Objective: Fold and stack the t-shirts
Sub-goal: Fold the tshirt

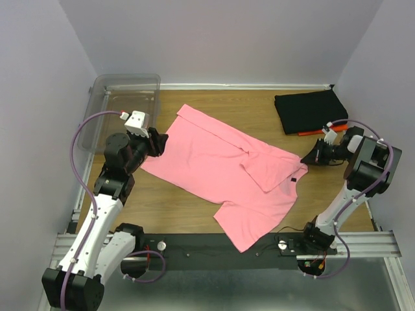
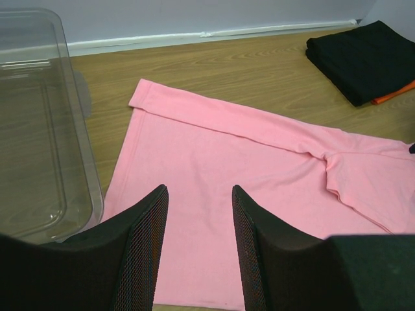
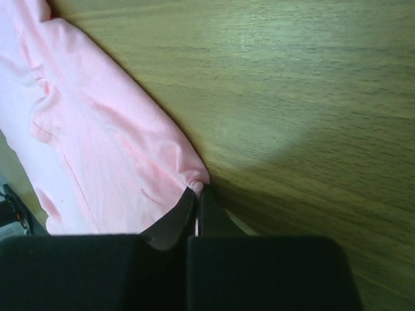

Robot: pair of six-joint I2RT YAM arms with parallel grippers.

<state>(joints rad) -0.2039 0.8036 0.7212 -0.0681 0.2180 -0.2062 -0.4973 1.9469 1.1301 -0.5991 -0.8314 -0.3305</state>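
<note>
Right wrist: right gripper [image 3: 198, 193] pinches pink t-shirt [image 3: 97, 129], corner hidden.

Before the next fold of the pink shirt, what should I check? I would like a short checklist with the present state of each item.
1. Right gripper shut on the edge of the pink shirt: ok.
2. Left gripper holding cloth: not ok, open above the shirt.
3. Pink shirt lying flat: not ok, parts are folded over.
4. Black shirt folded, orange shirt under it: ok.
5. Bin apart from the pink shirt: ok.
</note>
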